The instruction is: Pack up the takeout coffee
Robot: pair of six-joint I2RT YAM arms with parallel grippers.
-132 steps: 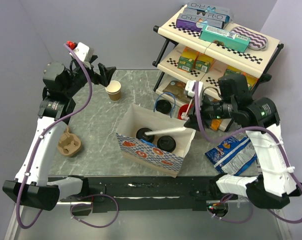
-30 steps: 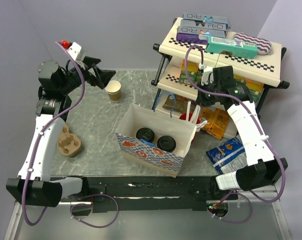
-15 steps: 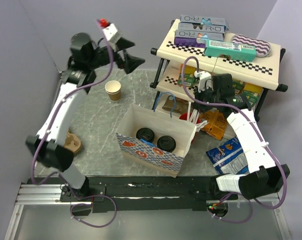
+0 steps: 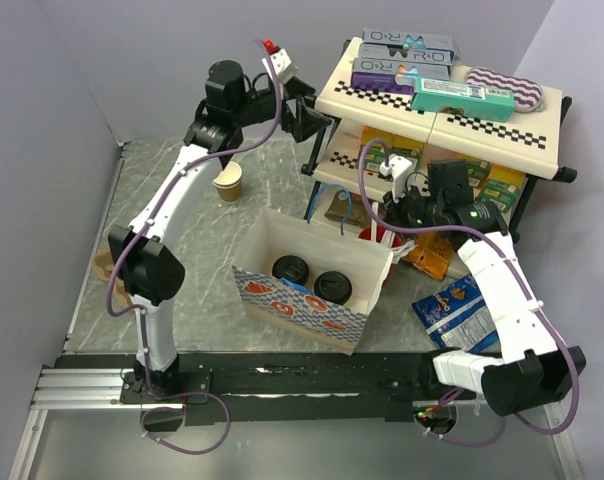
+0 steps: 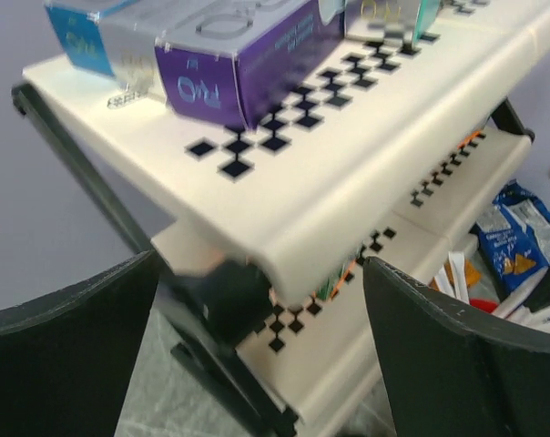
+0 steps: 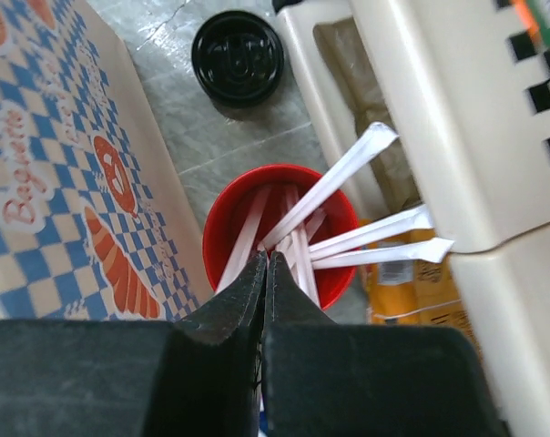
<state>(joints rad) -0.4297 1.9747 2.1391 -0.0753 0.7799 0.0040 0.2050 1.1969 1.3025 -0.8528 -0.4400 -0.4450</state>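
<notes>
The takeout coffee, two brown cups with black lids [image 4: 290, 268] [image 4: 332, 286], stands side by side inside the open blue-and-white checked paper bag [image 4: 282, 303]. My left gripper [image 4: 310, 115] [image 5: 257, 364] is open in the air at the left corner of the cream shelf rack [image 5: 284, 182], holding nothing. My right gripper [image 4: 387, 215] [image 6: 267, 261] is shut, its tips just above the red cup [image 6: 225, 238] of white wrapped stirrers [image 6: 334, 177], beside the bag's right end. Nothing shows between its fingers.
A lidless brown cup [image 4: 227, 181] stands at the back left. A loose black lid [image 6: 238, 56] lies behind the bag. The three-level rack [image 4: 542, 105] carries boxes and snacks. A blue chip bag [image 4: 462, 310] lies at the right; a cardboard cup carrier [image 4: 104, 265] at the left.
My left arm has swung from the far left across the back to the rack's left corner, still open. The right gripper has moved down over the red cup, now shut.
</notes>
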